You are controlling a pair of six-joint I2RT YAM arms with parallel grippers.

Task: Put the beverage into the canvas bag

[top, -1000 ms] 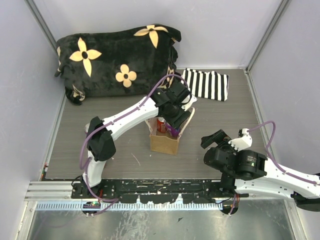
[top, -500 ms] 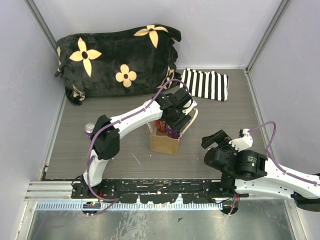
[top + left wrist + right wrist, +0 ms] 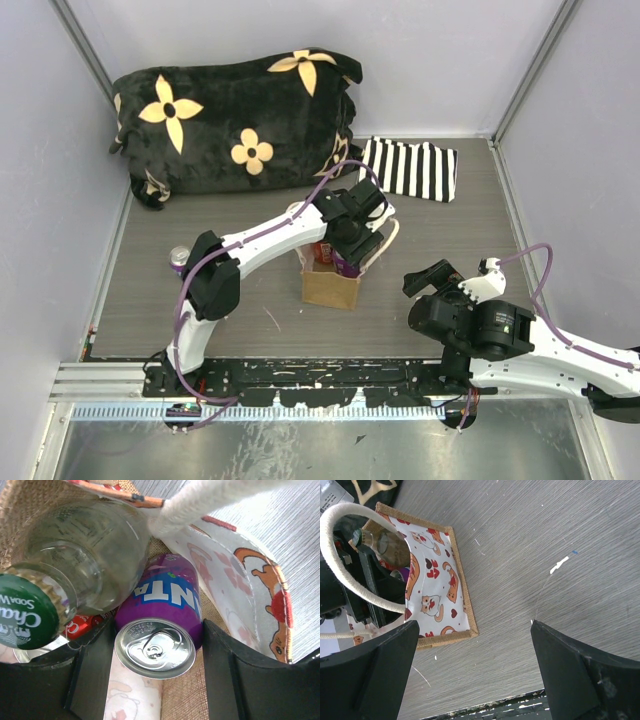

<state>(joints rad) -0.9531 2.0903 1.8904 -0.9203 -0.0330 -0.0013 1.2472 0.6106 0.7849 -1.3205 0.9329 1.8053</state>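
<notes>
The tan canvas bag (image 3: 328, 285) stands mid-table with its cream handles up. My left gripper (image 3: 350, 245) reaches down into its mouth. In the left wrist view the left gripper (image 3: 157, 630) is shut on a purple soda can (image 3: 165, 605), held upright inside the bag beside the printed wall (image 3: 240, 595). A clear glass bottle with a green cap (image 3: 85, 555) and a red can (image 3: 82, 626) are also in the bag. My right gripper (image 3: 440, 280) is open and empty to the bag's right. The right wrist view shows the right gripper (image 3: 474, 630) over bare table, with the bag (image 3: 440, 585) at its left.
A black flowered pillow (image 3: 235, 120) lies at the back left. A black-and-white striped cloth (image 3: 412, 170) lies at the back right. Another can with a silver top and purple side (image 3: 180, 258) stands by the left arm's elbow. Grey walls close in both sides.
My left gripper has sunk a little deeper into the bag with the purple can and shifted slightly toward me. The right arm has not moved.
</notes>
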